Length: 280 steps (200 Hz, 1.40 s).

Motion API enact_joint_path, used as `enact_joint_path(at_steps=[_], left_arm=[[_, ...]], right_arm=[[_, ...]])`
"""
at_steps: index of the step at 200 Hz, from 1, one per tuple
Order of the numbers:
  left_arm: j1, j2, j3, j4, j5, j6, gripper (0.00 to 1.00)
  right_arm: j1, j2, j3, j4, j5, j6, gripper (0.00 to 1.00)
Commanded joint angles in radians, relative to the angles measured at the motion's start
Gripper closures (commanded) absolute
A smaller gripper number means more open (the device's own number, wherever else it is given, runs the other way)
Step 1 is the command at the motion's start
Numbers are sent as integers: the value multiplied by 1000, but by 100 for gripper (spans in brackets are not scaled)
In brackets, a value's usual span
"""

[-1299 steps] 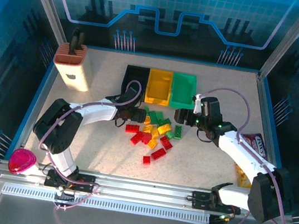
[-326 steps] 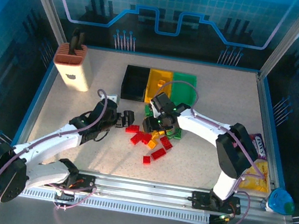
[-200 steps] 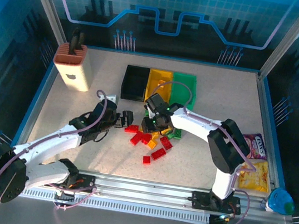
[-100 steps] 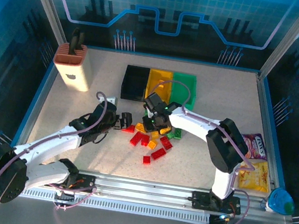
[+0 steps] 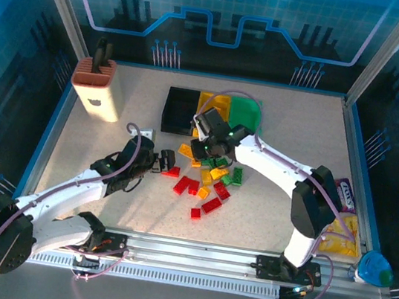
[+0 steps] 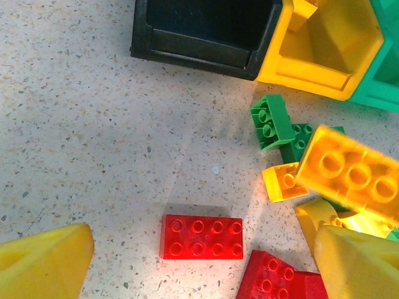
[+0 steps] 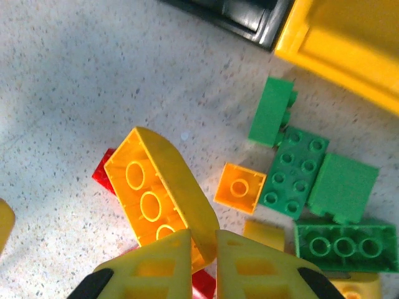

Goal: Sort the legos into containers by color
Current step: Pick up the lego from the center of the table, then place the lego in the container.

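Note:
My right gripper (image 5: 198, 147) (image 7: 202, 240) is shut on a long yellow lego (image 5: 186, 150) (image 7: 156, 193), held above the back of the pile. That same lego (image 6: 355, 174) hangs in the left wrist view. My left gripper (image 5: 163, 163) (image 6: 199, 265) is open, low over the table, with a flat red lego (image 5: 171, 170) (image 6: 201, 237) lying below and ahead of its fingers (image 6: 47, 261). Red legos (image 5: 195, 187), yellow ones (image 5: 217, 173) and green ones (image 5: 237, 175) (image 7: 293, 171) lie mixed in the pile. Behind stand the black bin (image 5: 179, 109), yellow bin (image 5: 213, 105) and green bin (image 5: 246, 115).
A tall beige block with a brown slotted top (image 5: 99, 91) stands at the back left. Snack packets (image 5: 342, 225) lie by the right wall and a blue object (image 5: 373, 267) sits at the front right corner. Blue walls ring the table.
The right gripper has risen off the pile with the yellow lego and shifted back toward the bins. The left gripper has edged left, away from the red lego.

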Motion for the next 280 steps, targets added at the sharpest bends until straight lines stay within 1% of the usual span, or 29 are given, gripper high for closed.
enact_joint_path(at_steps=[1,27,83,125,190,223,280], left_arm=[[3,-19,-27,11,-6,-10,9],[2,-15,-36,20,9,-16,9],[0,8,-34,19,46,-26,9],[-3,15,-48,7,61,-41,9],[-10,47,-37,20,104,-35,9],[-21,80,-8,18,134,-23,11],[-71,70,3,-6,111,-23,12]], right_arm=[[-42,-7,81,-53,9,-47,84],[-87,40,171,-86,20,-71,84],[-176,235,430,-189,60,-112,84],[-232,347,541,-224,63,-110,83],[-248,432,587,-235,69,-106,83],[-252,446,589,-233,83,-106,82],[-253,454,595,-229,80,-106,82]])
